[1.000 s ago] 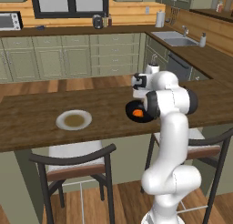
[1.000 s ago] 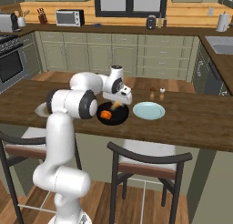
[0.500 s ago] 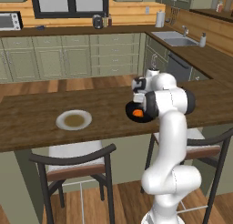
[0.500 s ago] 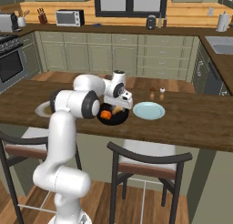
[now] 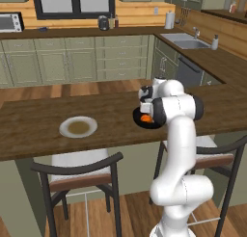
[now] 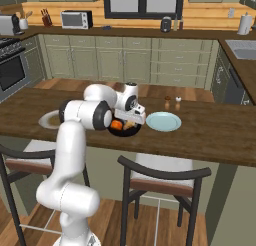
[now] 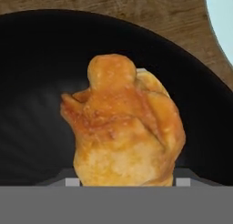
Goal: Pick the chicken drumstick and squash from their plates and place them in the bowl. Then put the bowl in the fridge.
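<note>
the hand (image 6: 131,121) hangs over the bowl (image 7: 41,104) on the counter (image 5: 38,127), fingers clamped on the drumstick (image 7: 125,127); the squash (image 5: 145,119) lies in the bowl, a plate (image 6: 163,121) just beside it.

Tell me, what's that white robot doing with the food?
The robot's gripper is holding the chicken drumstick right over the black bowl on the wooden counter. The orange squash is already in the bowl. One pale plate sits just beside the bowl, another plate farther along. The drumstick hasn't been let go yet.
</note>
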Controlling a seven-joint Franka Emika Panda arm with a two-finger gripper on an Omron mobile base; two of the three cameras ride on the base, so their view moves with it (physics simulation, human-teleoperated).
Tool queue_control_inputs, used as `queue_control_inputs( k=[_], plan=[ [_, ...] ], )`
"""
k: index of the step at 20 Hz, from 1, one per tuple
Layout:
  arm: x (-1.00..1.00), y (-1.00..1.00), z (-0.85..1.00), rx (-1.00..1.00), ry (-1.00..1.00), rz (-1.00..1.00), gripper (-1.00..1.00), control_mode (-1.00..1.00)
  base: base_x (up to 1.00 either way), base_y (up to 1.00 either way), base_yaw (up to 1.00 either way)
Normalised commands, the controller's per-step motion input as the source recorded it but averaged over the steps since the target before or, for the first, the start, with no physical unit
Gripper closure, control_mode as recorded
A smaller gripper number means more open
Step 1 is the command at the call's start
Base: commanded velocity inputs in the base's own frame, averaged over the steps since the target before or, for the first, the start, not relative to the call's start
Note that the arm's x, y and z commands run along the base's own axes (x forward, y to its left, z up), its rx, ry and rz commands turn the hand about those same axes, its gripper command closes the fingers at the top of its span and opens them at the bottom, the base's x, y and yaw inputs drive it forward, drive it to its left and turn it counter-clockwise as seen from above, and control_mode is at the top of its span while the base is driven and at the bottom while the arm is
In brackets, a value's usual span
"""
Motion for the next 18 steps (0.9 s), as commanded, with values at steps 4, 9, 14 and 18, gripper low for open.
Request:
queue_control_inputs(
  k=[4,9,14,18],
  plan=[
    [0.42,0.07,-0.16,0.00,0.07,0.00,-1.00,-1.00,0.00,0.00,0.00],
    [0.20,0.08,-0.01,0.00,0.02,0.00,-1.00,-1.00,0.00,0.00,0.00],
    [-0.14,0.10,0.00,0.00,-0.02,0.00,-1.00,-1.00,0.00,0.00,0.00],
    [-0.34,0.02,0.06,0.00,-0.09,0.00,-1.00,-1.00,0.00,0.00,0.00]
  ],
)
